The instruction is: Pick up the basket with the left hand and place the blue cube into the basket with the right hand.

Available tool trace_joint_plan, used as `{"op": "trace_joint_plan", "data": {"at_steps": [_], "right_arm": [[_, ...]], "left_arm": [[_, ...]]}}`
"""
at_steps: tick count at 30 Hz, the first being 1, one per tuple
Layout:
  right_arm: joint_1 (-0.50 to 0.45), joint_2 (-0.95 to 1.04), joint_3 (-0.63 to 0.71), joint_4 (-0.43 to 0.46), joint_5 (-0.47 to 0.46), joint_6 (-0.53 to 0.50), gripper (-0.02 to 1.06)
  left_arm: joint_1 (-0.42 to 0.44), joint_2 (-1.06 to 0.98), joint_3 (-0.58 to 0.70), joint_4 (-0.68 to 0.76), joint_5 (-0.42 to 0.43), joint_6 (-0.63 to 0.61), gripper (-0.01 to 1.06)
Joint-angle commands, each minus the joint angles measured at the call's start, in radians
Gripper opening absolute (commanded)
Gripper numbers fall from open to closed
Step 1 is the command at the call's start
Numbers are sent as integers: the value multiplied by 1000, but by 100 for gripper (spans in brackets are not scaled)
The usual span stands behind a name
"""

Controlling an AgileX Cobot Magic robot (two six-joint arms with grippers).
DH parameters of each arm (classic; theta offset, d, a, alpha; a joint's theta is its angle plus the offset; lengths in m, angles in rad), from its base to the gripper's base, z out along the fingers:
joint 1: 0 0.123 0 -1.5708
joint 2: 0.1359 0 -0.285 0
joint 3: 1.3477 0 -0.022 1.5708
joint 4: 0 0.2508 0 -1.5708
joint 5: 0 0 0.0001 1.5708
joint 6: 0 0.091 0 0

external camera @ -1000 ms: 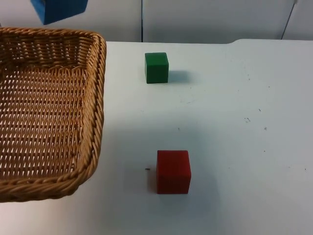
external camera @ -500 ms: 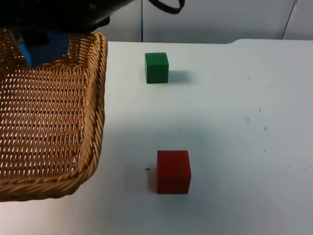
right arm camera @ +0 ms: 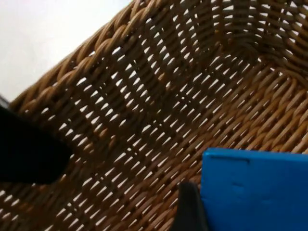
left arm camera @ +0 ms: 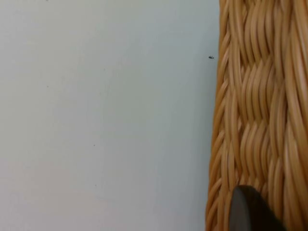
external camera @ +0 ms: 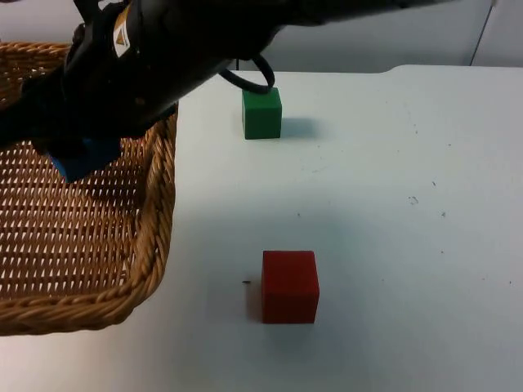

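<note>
White table top [external camera: 392, 245] runs back to the grey partition wall [external camera: 368, 33], and the work sits at its left side. Right gripper [external camera: 78, 151] has its fingers clamped on the blue cube [external camera: 86, 157]; the right wrist view shows one black fingertip [right arm camera: 190, 209] pressed against the cube's face, with wicker weave directly beneath. A second ago the cube hung high, above the basket's far rim; half a second ago it was level with that rim; now it has come down inside the wicker basket [external camera: 155, 237], over the back part of its floor, with the right arm's dark bulk stretched across above it. I cannot tell whether the cube touches the weave. Left gripper [left arm camera: 248, 211] is closed on the basket's wall, its fingertip lying against the woven rim beside bare table. Judging by this descent, the placing is nearly finished: what remains is release. A green cube [external camera: 261, 113] and a red cube [external camera: 289, 286] sit untouched on the table to the basket's right, well apart.
</note>
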Motion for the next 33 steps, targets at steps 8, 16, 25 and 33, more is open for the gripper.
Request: {"op": "trace_joint_plan", "data": {"at_steps": [8,16,25,33], "right_arm": [[5,60,-67,2,45,-9,0],[5,58,-67,2,45,-5,33],[5,12,-67,-28,54,-7,85],[5,-158,-67,-113,143,-7,80]], "left_arm": [[1,-2,-1,-31,28,0,0],[1,-2,-1,-31,30,0,0],[1,-2,-1,-31,30,0,0],[1,-2,-1,-31,22,0,0]]}}
